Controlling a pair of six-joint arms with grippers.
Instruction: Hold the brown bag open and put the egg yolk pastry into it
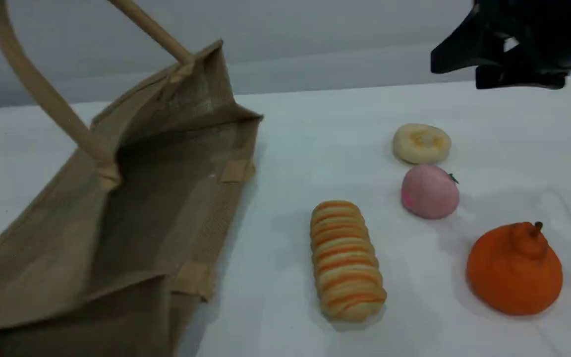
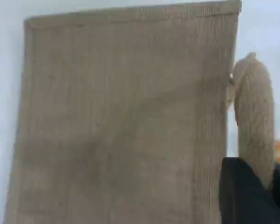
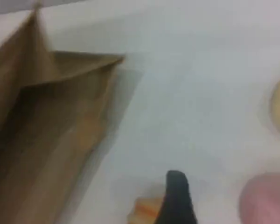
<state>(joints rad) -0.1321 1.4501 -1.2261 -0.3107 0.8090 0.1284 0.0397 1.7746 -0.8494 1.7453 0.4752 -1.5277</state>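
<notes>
Egg yolk pastry (image 1: 422,143) sits far right on the worktop (image 1: 315,148), below and just left of the right claw (image 1: 508,54), jaws spread, empty. Left claw (image 2: 252,193) is closed on a handle (image 2: 254,116) of the brown bag (image 1: 132,208), left, mouth gaping toward the pastry.

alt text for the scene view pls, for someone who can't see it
A brown bag lies on its side at the left of a white table, mouth open, one handle pulled upward. To its right sit a striped bread, an egg yolk pastry, a pink ball and an orange fruit; the right gripper hangs at top right.
</notes>
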